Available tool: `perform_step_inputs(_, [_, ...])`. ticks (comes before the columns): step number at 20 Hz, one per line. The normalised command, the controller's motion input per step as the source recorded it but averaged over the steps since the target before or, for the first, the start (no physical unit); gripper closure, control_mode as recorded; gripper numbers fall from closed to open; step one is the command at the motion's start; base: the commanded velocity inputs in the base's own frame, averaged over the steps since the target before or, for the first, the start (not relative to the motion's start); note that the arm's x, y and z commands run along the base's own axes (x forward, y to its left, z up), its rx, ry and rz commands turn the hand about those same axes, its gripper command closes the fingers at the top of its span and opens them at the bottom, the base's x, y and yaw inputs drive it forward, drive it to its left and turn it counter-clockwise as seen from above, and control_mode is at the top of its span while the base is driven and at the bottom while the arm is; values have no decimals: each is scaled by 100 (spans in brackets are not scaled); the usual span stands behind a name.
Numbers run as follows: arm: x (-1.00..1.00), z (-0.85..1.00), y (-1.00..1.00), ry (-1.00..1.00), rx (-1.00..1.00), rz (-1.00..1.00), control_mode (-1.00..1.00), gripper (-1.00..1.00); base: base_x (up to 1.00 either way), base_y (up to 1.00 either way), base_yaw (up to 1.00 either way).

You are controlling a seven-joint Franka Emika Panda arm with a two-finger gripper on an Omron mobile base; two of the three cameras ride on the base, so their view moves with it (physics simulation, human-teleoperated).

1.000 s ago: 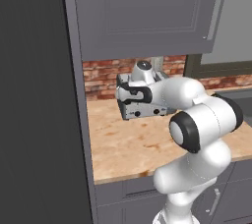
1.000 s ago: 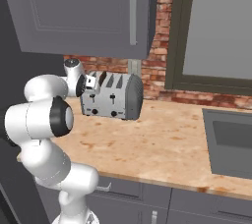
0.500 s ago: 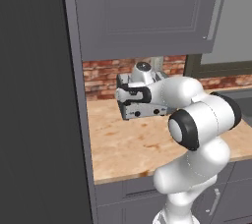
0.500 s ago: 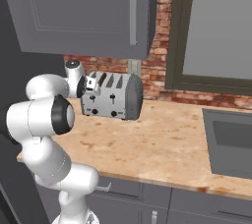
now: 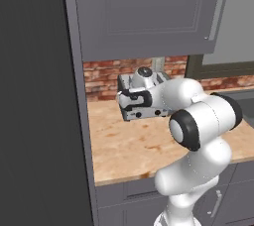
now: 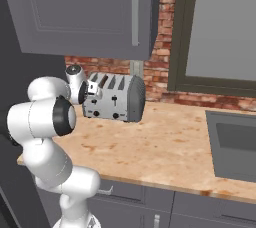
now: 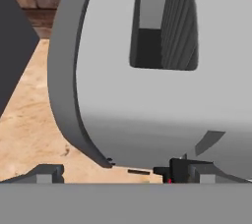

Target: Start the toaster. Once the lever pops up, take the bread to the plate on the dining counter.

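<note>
At the left end of the counter (image 6: 165, 147), the gripper (image 7: 118, 171) hangs just over the near front edge of the toaster (image 6: 114, 97), which stands against the brick wall (image 6: 155, 74). Its jaws are spread wide, holding nothing. To the right, one black lever (image 6: 115, 102) shows on the front face. The risk: spread jaws could straddle or slip past that small lever, or shove the toaster backward instead.

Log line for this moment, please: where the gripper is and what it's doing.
phase: reaching toaster lever | gripper: open, empty, at front of toaster | counter: toaster on it
</note>
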Motion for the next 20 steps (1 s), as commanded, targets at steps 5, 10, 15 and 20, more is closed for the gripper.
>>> perform_step_inputs(5, [0,-20,0,-10,0,0,-100,-100,0,0,0])
perform_step_inputs(10, [0,-21,0,-7,0,0,-100,-100,0,0,0])
perform_step_inputs(15, [0,-18,0,-2,0,0,-100,-100,0,0,0])
perform_step_inputs(20, [0,-12,0,0,0,0,-100,-100,0,0,0])
